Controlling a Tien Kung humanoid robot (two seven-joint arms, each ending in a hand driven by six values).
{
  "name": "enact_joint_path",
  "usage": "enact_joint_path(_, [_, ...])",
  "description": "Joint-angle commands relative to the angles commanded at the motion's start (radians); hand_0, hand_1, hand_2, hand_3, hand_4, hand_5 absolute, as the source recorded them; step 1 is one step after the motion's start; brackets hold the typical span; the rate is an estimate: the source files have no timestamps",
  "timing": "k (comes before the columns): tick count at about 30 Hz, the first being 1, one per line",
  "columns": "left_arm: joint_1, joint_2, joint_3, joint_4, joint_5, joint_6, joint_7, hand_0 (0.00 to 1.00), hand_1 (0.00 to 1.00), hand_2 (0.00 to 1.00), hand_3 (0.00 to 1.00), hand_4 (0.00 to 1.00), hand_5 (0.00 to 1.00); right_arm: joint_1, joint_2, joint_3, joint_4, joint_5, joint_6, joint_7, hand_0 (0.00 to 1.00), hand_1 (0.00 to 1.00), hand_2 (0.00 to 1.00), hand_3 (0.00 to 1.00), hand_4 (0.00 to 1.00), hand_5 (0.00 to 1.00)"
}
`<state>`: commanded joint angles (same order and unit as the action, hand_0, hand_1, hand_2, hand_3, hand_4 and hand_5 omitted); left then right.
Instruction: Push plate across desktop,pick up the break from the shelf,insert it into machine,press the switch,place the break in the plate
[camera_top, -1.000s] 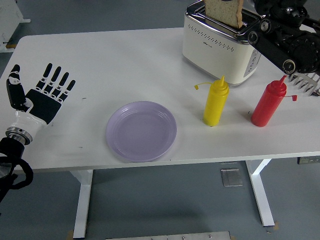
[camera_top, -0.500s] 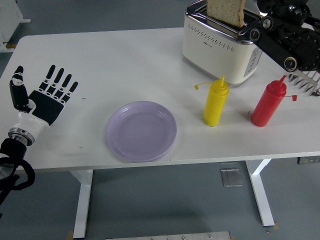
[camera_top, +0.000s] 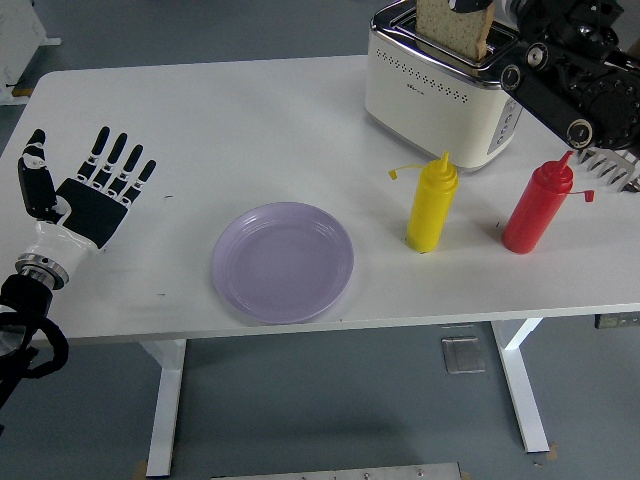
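Left hand (camera_top: 85, 195) hovers palm-up above the surface near its left edge, fingers (camera_top: 118, 160) spread, holding nothing; it has barely shifted over the last second.

Right hand is mostly cut off at the frame's top right corner. Only the black forearm (camera_top: 575, 85) and a bit of a fingertip at the bread's top edge show, so I cannot tell how far those fingers are closed, or whether they grip.

Bread slice (camera_top: 452, 25) stands upright in the toaster (camera_top: 440, 95) slot, directly below my right fingertips. Compared with a second ago it sits about as high in view, and my right arm has hardly changed height.

Judgement: I am on the step of putting the bread into the toaster; pressing the switch and delivery to the plate remain.

Plate (camera_top: 283, 261) lies bare, well left of and nearer than my right fingers, left of the yellow bottle (camera_top: 431, 205) and red bottle (camera_top: 536, 207).
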<state>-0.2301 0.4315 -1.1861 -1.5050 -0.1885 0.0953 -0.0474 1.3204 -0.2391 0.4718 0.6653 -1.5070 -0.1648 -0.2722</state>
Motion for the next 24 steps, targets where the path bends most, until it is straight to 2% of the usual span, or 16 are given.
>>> enact_joint_path(1, [0.000, 0.000, 0.001, 0.000, -0.001, 0.000, 0.000, 0.828, 0.760, 0.709, 0.714, 0.799, 0.998, -0.002, 0.000, 0.002, -0.001, 0.004, 0.000, 0.000, 0.229, 0.424, 0.520, 0.547, 0.513, 0.004])
enact_joint_path(6, [-0.001, -0.001, 0.001, -0.002, -0.006, -0.001, 0.001, 0.828, 0.760, 0.709, 0.714, 0.799, 0.998, -0.013, 0.002, 0.011, -0.008, 0.020, -0.002, 0.003, 0.229, 0.424, 0.520, 0.547, 0.513, 0.004])
enact_joint_path(7, [-0.001, -0.001, 0.001, -0.002, -0.006, 0.000, 0.001, 0.827, 0.760, 0.709, 0.714, 0.798, 0.998, -0.015, 0.002, 0.013, -0.009, 0.022, -0.003, 0.004, 0.259, 0.486, 0.567, 0.568, 0.530, 0.025])
enact_joint_path(12, [0.000, -0.002, 0.000, -0.003, -0.007, 0.000, 0.001, 0.827, 0.760, 0.709, 0.714, 0.798, 0.998, -0.022, 0.003, 0.016, -0.014, 0.024, -0.001, 0.006, 0.259, 0.486, 0.567, 0.568, 0.530, 0.025])
enact_joint_path(13, [0.000, -0.002, -0.001, -0.003, -0.007, 0.000, 0.001, 0.827, 0.760, 0.709, 0.714, 0.799, 0.998, -0.024, 0.003, 0.017, -0.015, 0.024, -0.001, 0.006, 0.303, 0.529, 0.597, 0.593, 0.568, 0.073])
enact_joint_path(24, [0.001, -0.004, 0.000, -0.003, -0.008, 0.001, 0.001, 0.827, 0.759, 0.706, 0.714, 0.800, 0.998, -0.040, 0.012, 0.014, -0.026, 0.027, 0.001, 0.001, 0.311, 0.541, 0.620, 0.621, 0.578, 0.089])
